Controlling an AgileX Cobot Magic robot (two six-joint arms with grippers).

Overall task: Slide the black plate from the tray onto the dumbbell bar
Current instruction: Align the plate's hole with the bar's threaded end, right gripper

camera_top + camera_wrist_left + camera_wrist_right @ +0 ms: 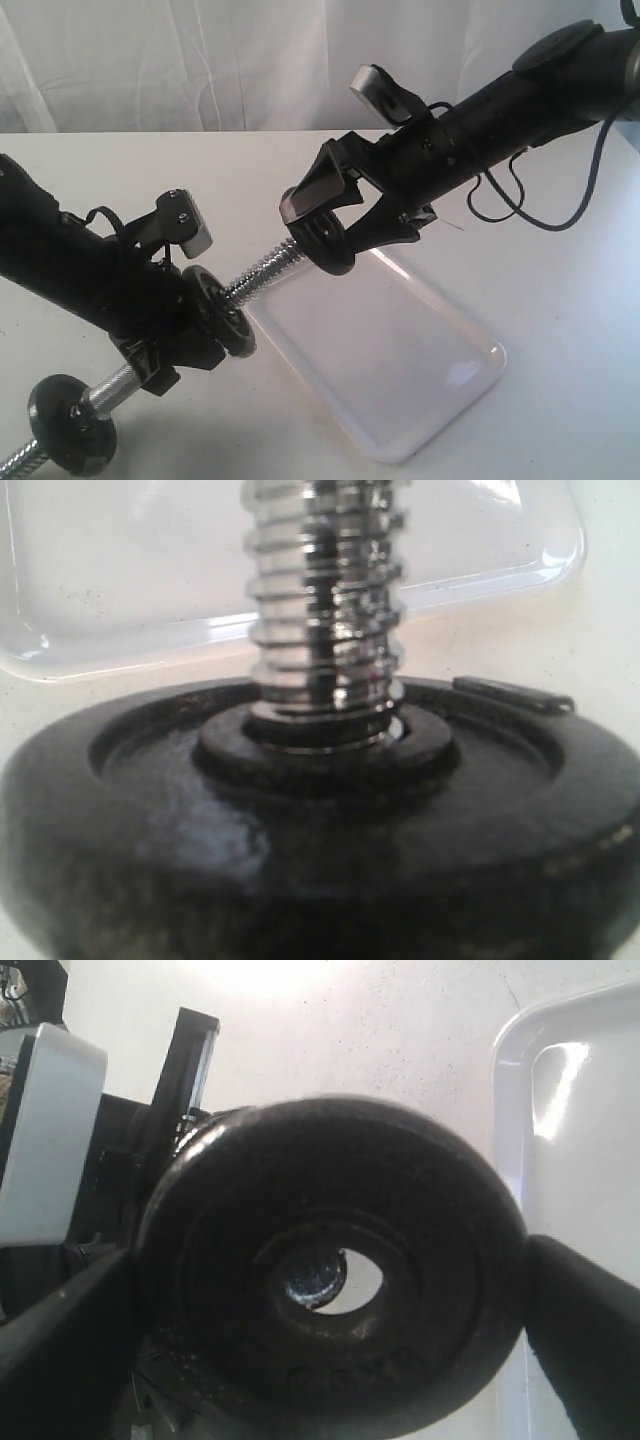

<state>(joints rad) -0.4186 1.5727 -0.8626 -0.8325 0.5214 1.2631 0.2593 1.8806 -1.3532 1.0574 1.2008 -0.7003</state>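
While the left gripper (158,368) is closed around the bar (262,272) in the outside view, the bar slants up from the lower left, its threaded end pointing at the right gripper (322,228). One black disc (222,315) sits on the bar just above the left gripper and a second disc (70,420) sits near the bar's low end. The right gripper is clamped on the black plate (335,255), holding it on edge in the air above the far end of the white tray (400,370), which lies flat on the white table (560,330). The bar's tip meets the plate at its middle; whether it has entered the hole cannot be told from here. From the left wrist camera, the upper disc (320,830) fills the foreground with the shiny threaded bar (325,610) rising out of its hole, and the tray (100,590) lies behind; the fingers are out of sight. From the right wrist camera, the plate (330,1170) is pinched at its rim between two dark fingers (590,1330), the end of the bar (315,1282) shows through the hole, off centre, and a corner of the tray (585,1110) lies to one side.
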